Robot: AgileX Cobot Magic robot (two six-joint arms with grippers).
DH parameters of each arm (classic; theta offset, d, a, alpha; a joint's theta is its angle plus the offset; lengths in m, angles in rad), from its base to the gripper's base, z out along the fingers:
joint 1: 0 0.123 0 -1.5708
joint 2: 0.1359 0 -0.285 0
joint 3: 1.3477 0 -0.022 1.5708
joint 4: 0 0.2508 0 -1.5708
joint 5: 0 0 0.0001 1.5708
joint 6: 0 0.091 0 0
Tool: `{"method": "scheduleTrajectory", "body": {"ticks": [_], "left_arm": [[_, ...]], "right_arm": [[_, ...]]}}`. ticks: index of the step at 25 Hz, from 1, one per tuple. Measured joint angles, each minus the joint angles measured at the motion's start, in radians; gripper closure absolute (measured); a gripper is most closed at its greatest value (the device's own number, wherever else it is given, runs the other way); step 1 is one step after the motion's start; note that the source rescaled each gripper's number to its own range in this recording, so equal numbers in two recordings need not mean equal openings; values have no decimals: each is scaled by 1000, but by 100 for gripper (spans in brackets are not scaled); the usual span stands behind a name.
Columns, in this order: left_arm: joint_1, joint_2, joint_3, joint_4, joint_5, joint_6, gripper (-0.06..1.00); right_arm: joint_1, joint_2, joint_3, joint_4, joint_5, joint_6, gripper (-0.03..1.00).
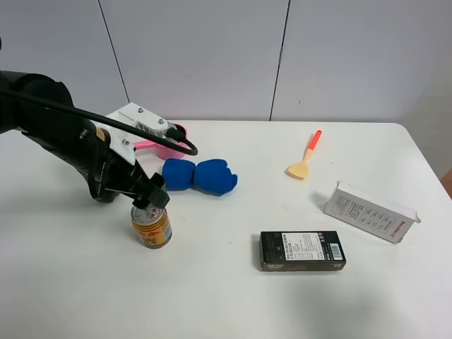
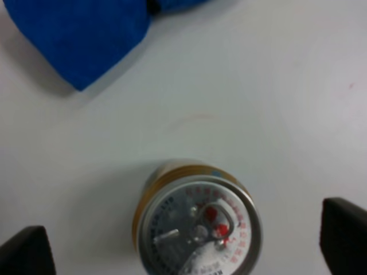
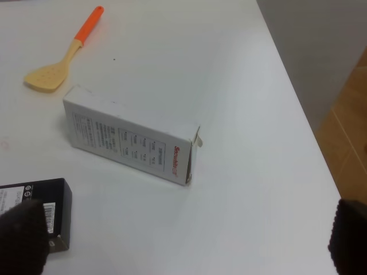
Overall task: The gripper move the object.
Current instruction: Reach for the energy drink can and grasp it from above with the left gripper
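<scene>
We see the can [image 2: 198, 229] blurred and cut by the left wrist frame's edge; in the high view's upper left, the bracket [image 1: 138, 117] hides most of a pink thing [image 1: 168, 150].

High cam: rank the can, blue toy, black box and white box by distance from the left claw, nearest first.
From the left claw, in the exterior high view:
1. Can: right below the claw, at the left front.
2. Blue toy: just to the claw's right, farther back.
3. Black box: centre front.
4. White box: far right.
</scene>
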Motion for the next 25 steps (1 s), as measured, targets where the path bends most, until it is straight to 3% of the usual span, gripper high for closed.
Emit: {"method": "scheduleTrajectory", "body": {"ticks": [7,25], "left_arm": [[0,45,20,2,33,-2,16],[0,185,35,2,-122,-3,16]], "right_arm": [[0,0,0,0,0,0,-3],[0,0,0,0,0,0,-3]]}}
